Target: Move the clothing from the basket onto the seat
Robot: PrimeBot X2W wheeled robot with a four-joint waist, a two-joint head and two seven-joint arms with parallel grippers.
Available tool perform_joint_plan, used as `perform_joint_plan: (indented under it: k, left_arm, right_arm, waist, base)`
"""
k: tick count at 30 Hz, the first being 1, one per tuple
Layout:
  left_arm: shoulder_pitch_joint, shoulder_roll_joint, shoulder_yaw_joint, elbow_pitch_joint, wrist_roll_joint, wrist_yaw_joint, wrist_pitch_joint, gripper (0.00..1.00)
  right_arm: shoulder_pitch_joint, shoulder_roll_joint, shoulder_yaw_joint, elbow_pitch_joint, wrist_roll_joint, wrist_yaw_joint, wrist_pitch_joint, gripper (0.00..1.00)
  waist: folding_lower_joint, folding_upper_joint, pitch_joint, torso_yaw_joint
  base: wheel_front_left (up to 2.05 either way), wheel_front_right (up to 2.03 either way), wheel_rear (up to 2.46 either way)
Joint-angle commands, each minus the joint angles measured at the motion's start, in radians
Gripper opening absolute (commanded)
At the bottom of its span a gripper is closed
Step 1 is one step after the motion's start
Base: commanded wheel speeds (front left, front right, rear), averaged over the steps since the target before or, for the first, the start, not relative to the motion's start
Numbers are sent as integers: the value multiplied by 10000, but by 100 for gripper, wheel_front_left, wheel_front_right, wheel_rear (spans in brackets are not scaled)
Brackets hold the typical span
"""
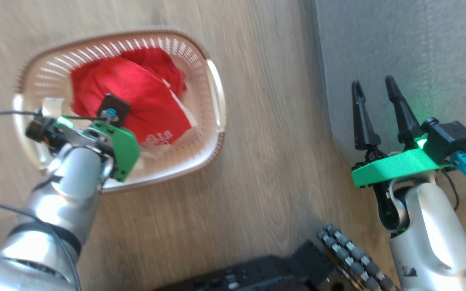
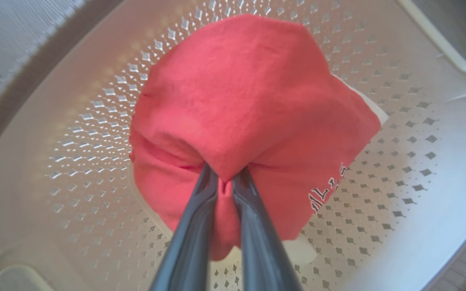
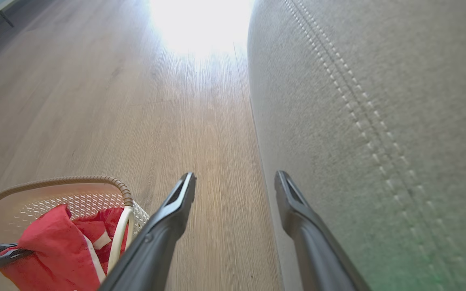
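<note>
Red clothing (image 2: 241,101) is looking soft and floppy, so the left gripper (image 2: 225,176) is pinching a bunched fold inside the basket (image 2: 75,121); right gripper (image 3: 235,176) is hanging released.

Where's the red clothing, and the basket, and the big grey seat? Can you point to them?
red clothing (image 2: 241,93), left wrist view, on the middle of the bunched fabric.
basket (image 1: 216,85), head view, on its white side handle.
seat (image 3: 419,101), right wrist view, on the grey fabric beside the stitching.
</note>
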Motion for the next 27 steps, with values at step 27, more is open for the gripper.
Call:
perform_joint_plan:
  k: [27]
  left_arm:
    - [4669, -121, 2281, -7250, -698, 1367, -140, 0]
  right_arm:
    - [1995, -139, 85, 1234, -385, -4, 2, 100]
  waist:
    - [0, -1, -6384, 2296]
  base:
    - [0, 0, 0]
